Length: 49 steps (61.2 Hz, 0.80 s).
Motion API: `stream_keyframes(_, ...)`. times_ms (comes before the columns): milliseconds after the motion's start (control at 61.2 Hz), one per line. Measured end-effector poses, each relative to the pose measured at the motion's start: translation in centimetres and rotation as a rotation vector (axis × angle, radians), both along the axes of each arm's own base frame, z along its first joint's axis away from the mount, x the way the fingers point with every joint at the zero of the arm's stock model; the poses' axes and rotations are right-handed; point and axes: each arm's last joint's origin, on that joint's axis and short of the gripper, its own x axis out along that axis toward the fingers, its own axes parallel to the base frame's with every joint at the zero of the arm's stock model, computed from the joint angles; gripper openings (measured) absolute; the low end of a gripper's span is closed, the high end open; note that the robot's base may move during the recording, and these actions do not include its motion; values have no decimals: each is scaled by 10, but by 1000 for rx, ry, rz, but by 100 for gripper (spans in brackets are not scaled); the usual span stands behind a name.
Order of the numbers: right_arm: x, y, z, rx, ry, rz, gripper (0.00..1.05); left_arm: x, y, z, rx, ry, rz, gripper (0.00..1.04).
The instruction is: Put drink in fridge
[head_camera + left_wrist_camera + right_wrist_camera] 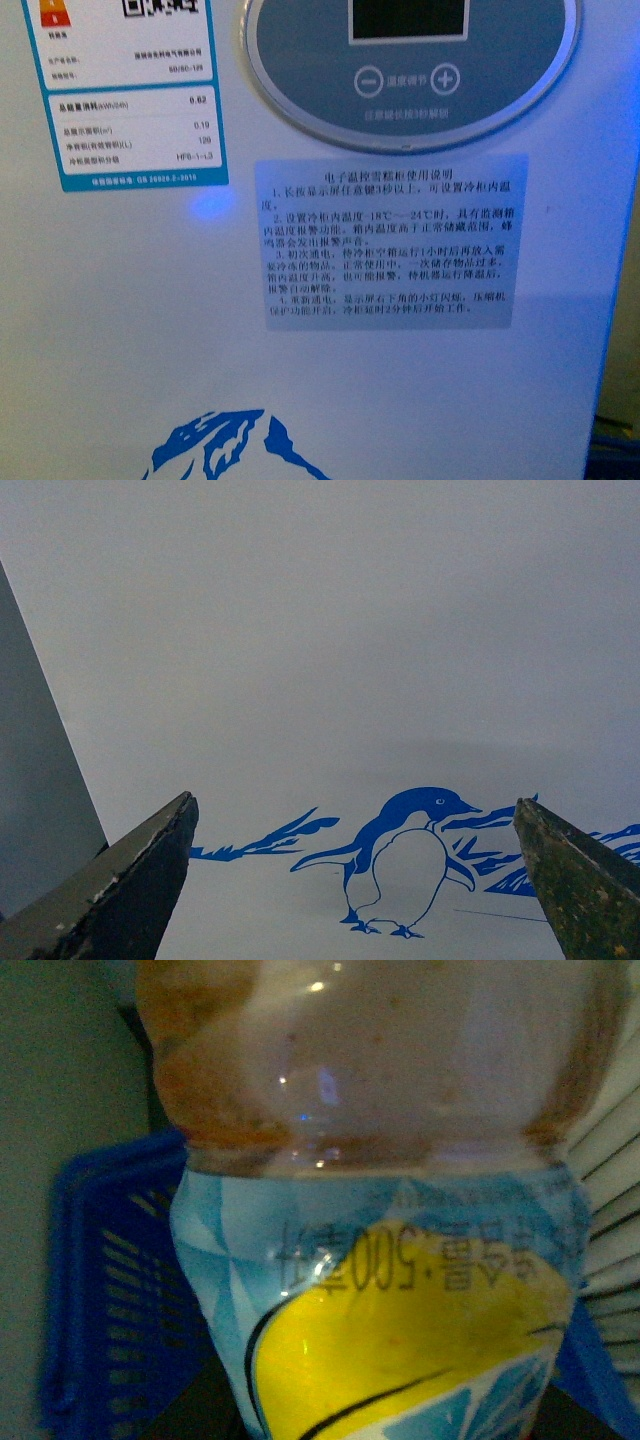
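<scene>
The drink (380, 1160) fills the right wrist view. It is a clear bottle of amber liquid with a light blue and yellow label, and my right gripper is shut on it, its fingers hidden behind the bottle. The fridge (150, 330) takes up the whole front view from very close: a white wall with an oval control panel (410, 60), printed stickers and a blue iceberg picture (235, 445). My left gripper (352, 805) stands open, nothing between its fingers (130, 880), facing the fridge's white wall (330, 630) and its blue penguin picture (400, 855). Neither arm shows in the front view.
A blue plastic mesh basket (110, 1300) sits right behind the held bottle, with white slats (610, 1200) beside it. A grey panel (35, 780) borders the fridge wall in the left wrist view.
</scene>
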Motion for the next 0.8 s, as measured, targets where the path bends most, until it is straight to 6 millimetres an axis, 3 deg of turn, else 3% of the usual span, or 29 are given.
stream_keyframes(147,-47,12,88,-53,-230,-25,37,0,0,0,0,0,0,97)
stream_keyframes(294,-106,27,141,-87,-439,-56,37,0,0,0,0,0,0,97)
stream_keyframes(507,-156,45,149,-90,-531,-52,37,0,0,0,0,0,0,97)
stream_keyframes(801,-187,61,142,-126,-594,-102,37,0,0,0,0,0,0,97)
